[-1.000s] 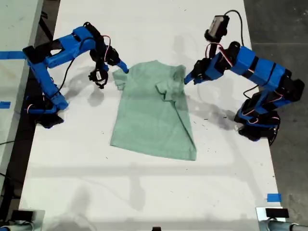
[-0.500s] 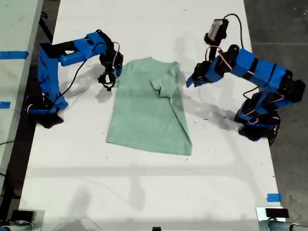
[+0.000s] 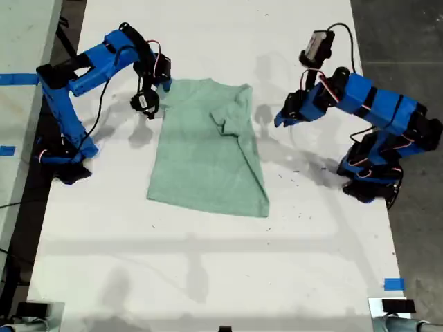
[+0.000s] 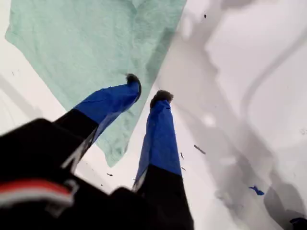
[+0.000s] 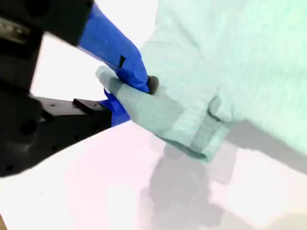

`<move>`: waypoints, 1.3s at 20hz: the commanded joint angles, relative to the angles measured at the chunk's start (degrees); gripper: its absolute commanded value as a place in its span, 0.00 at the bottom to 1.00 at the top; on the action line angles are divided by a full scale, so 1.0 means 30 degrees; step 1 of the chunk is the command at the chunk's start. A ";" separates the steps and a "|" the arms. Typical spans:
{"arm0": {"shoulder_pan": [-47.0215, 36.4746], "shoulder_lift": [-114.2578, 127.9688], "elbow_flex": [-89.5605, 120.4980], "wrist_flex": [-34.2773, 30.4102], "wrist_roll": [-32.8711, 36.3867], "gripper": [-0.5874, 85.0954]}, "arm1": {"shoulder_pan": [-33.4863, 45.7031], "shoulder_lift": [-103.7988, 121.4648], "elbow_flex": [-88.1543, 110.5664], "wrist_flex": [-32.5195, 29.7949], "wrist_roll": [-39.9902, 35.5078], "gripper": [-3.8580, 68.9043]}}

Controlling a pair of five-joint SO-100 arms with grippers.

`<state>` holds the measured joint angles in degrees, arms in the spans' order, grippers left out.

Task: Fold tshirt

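Table (image 3: 208, 277): white and long, carrying both arms and the garment; grey floor shows along the exterior view's right edge.
Tshirt (image 3: 208, 149): pale mint green, lying mostly flat on the table between the two arms, in the upper middle of the exterior view. The sleeve on the exterior view's right is folded inward over the body, leaving a crease down that side. The hem lies toward the exterior view's bottom. The corner at the exterior view's upper left is lifted off the table.
My second gripper (image 5: 127, 88): its arm stands at the exterior view's left. Its blue jaws are clenched on a bunched bit of tshirt cloth, sleeve hem hanging just beside them above the table.
My first gripper (image 4: 146, 93): its arm stands at the exterior view's right. Its jaws stand slightly apart with nothing between them, above bare table, one tip over the tshirt's edge.
Blue tape (image 3: 394, 283): a small piece on the table near the exterior view's lower right corner.
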<state>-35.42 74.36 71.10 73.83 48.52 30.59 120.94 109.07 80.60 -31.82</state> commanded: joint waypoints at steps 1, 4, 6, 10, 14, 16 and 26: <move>0.3604 -0.1670 -0.5596 -0.0176 0.0381 0.01 | 0.0439 0.1230 0.0146 -0.0469 0.0234 0.14; 0.5771 -0.6650 -1.0518 -0.1729 0.1084 0.01 | 0.0410 0.1260 0.0352 -0.0469 0.0381 0.14; 0.6357 -0.8291 -1.0459 -0.3779 0.0996 0.01 | 0.0293 0.1260 0.0557 -0.0498 0.0527 0.14; 0.6240 -1.0137 -1.0518 -0.5098 0.0996 0.26 | 0.0059 0.1318 0.1055 -0.0732 0.0791 0.14; 0.5566 -0.7119 -1.0342 -0.2344 0.1201 0.33 | -0.0352 0.1348 0.1787 -0.1113 0.1025 0.15; 0.4775 -0.4805 -0.9492 0.0879 0.0762 0.31 | -0.0674 0.1729 0.2139 -0.0996 0.1113 0.15; 0.8174 0.9404 0.7998 0.2988 -0.6592 0.28 | -0.4775 0.2373 0.1348 0.1641 0.2109 0.35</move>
<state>-14.59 93.78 88.33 83.76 32.96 18.98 126.12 116.54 83.85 -26.72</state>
